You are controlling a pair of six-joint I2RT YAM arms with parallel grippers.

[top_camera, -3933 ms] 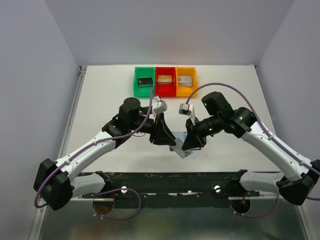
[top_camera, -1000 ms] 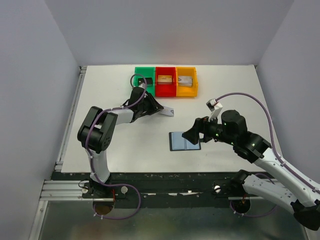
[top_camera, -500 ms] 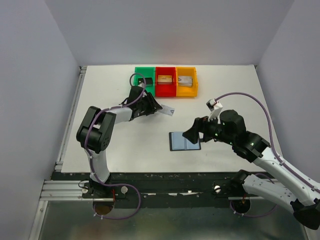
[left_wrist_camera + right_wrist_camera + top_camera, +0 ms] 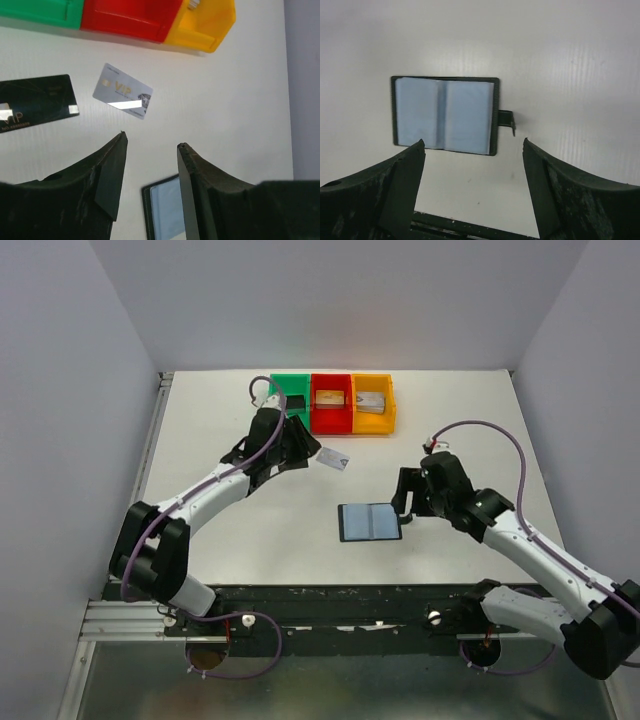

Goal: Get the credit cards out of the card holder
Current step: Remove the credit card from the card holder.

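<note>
1. L gripper point(image 4: 151, 141) – jaws apart, empty. Silver-grey card point(image 4: 122, 97) lies flat just ahead of the tips. Black card point(image 4: 36, 102) is ahead and to their left, apart from it. I read both as credit cards already out, laid well away from the holder so the holder stays clear for the next pull
2. R gripper point(image 4: 473, 145) – spread wide, gripping nothing. Card holder point(image 4: 445, 115) lies open and flat just ahead of its tips, strap tab to the right, prob. opened flat so I can reach the pockets. Can't tell if a card remains inside
3. Green bin point(image 4: 289, 378), red bin point(image 4: 331, 378), orange bin point(image 4: 372, 378) – a touching row beyond the L hand
4. Table point(image 4: 460, 420) – white, matt; pale walls point(image 4: 330, 300) on three sides
</note>
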